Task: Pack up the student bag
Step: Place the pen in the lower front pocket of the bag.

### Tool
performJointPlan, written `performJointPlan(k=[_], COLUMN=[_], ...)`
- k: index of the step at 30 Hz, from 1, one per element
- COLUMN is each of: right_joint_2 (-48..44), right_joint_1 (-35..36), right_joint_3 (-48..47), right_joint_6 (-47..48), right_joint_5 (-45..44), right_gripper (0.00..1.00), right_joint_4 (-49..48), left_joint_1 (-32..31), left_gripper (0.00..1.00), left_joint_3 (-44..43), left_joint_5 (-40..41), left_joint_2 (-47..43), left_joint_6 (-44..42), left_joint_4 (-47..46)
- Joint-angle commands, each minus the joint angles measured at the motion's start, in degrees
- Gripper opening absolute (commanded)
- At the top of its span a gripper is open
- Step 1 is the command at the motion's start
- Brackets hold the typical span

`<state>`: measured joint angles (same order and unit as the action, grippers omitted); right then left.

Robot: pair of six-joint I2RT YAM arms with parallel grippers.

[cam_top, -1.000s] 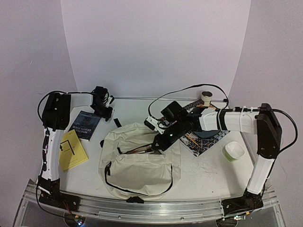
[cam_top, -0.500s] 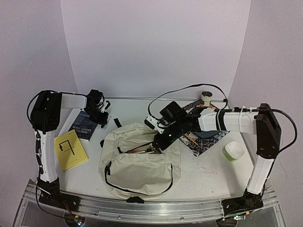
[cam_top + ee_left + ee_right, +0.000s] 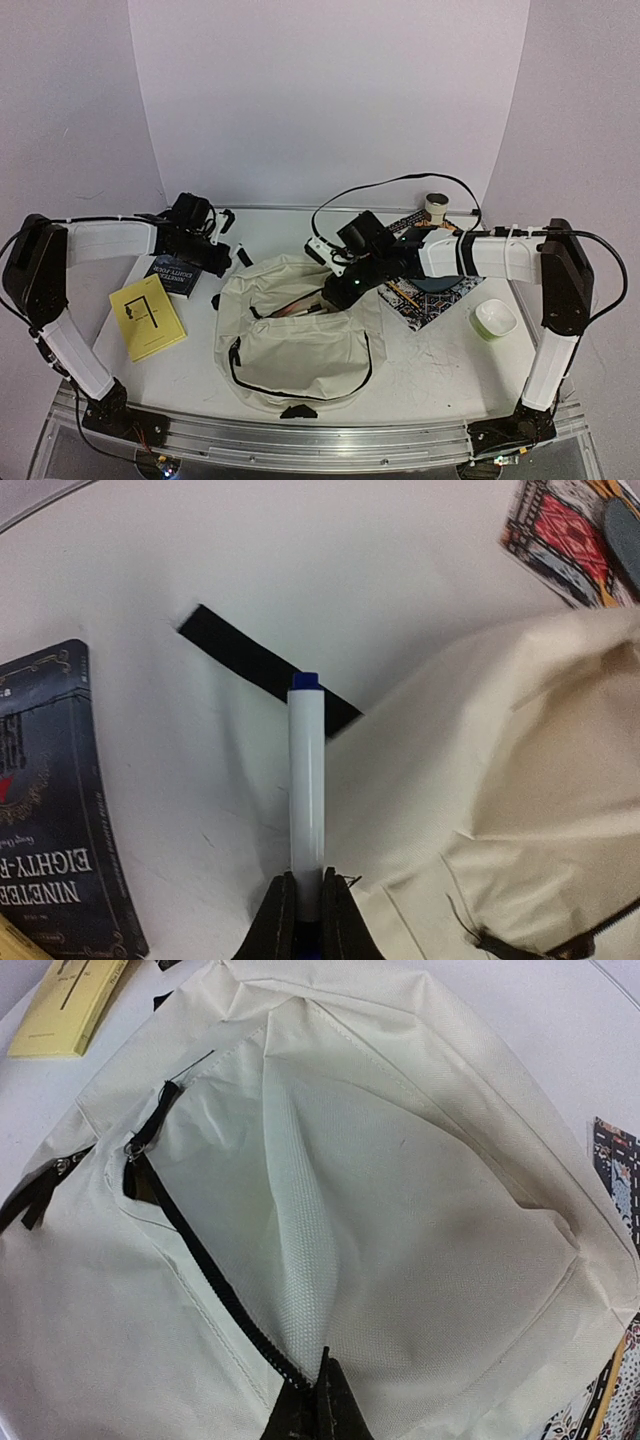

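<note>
The student bag is a large cream fabric backpack lying flat at the table's middle. Its main zipper is open. My right gripper is shut on the bag's fabric at the zipper edge and holds the opening up. My left gripper is shut on a white marker with a blue cap. It holds the marker just left of the bag's upper left edge, above a black strap end.
A dark "Nineteen Eighty-Four" book and a yellow booklet lie left of the bag. A colourful patterned mat, a pale green bowl and a cup are on the right.
My left arm has changed its pose at the back left, carrying the marker. My right gripper has raised the bag's opening slightly, and the bag has shifted.
</note>
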<state>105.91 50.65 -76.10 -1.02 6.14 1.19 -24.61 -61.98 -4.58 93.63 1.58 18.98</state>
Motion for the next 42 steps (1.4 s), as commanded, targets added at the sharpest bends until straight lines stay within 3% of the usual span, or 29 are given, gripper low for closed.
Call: performJointPlan(k=[1,7,21,31,42], right_joint_2=[-0.68,-0.32,0.80,0.02,-0.93], right_joint_1=[-0.25,-0.55,-1.42,-1.52,-1.42], right_joint_3=[-3.46,-3.14,-3.96,-3.30,-2.06], right_joint_6=[3.43,3.55,1.81,-0.67,-1.18], right_joint_5=[-0.96,1.04,4.39,6.18,9.06], right_gripper=[0.00,0.00,0.00,0.00,0.00], right_joint_4=[-2.79,-4.00,-3.92,-3.92,-3.92], left_joint_1=[-4.58,-9.37,-23.38,-32.76,-35.59], left_gripper=[0.00,0.00,0.00,0.00,0.00], left_joint_3=[7.24,15.35,27.22,26.09,17.61], left_joint_5=[3.22,3.94,3.80,11.43,18.47], left_joint_2=[-7.76,-13.90,-23.68,-17.84,-5.58], left_joint_6=[1.33,-0.32,-9.50,-14.72,-20.63], left_joint_4=[-8.85,-17.44,-27.91,-27.86,-27.74])
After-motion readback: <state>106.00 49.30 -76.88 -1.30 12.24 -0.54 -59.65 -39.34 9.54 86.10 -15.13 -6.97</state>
